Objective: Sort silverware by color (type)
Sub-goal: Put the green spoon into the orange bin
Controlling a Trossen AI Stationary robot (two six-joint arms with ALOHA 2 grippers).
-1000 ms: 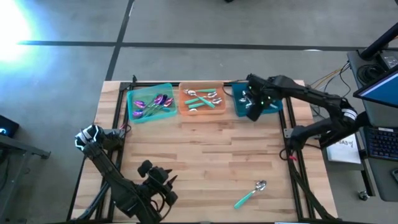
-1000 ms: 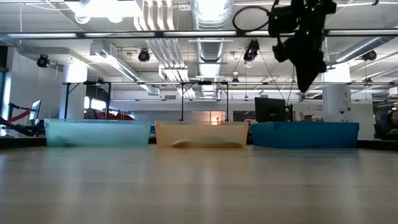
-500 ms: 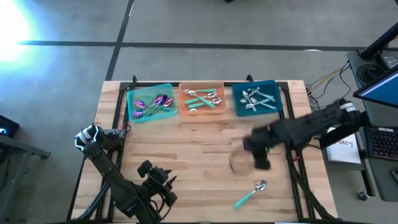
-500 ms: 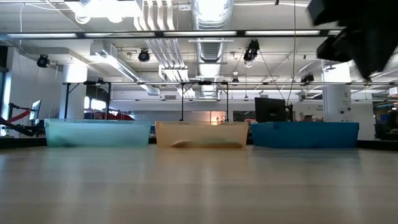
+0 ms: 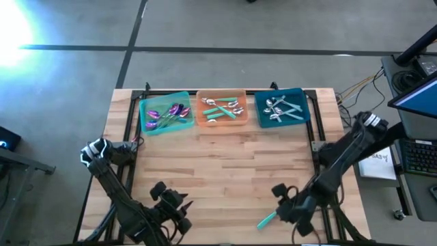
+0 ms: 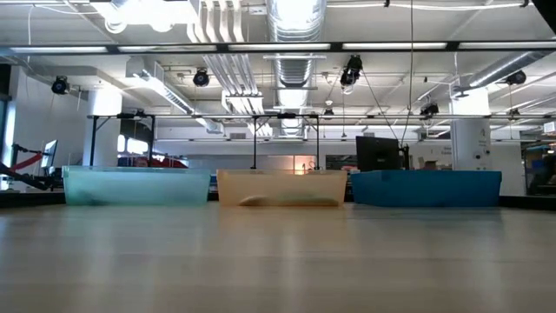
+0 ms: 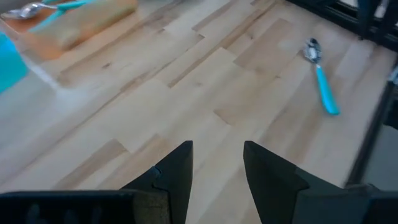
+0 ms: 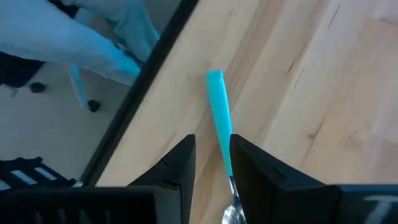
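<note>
Teal-handled, silver-headed spoon (image 8: 220, 121) lies flat below parted right pincer (image 8: 211, 163) fingers.

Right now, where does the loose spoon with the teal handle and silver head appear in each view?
High view: teal-handled spoon near the front edge, under the right gripper.
Low view: not visible.
Left wrist view: spoon far across.
Right wrist view: spoon between the fingers.
Shared landmark: wooden table.

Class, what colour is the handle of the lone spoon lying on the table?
Teal; the spoon handle shows best in the right wrist view, between the right gripper fingers.
</note>
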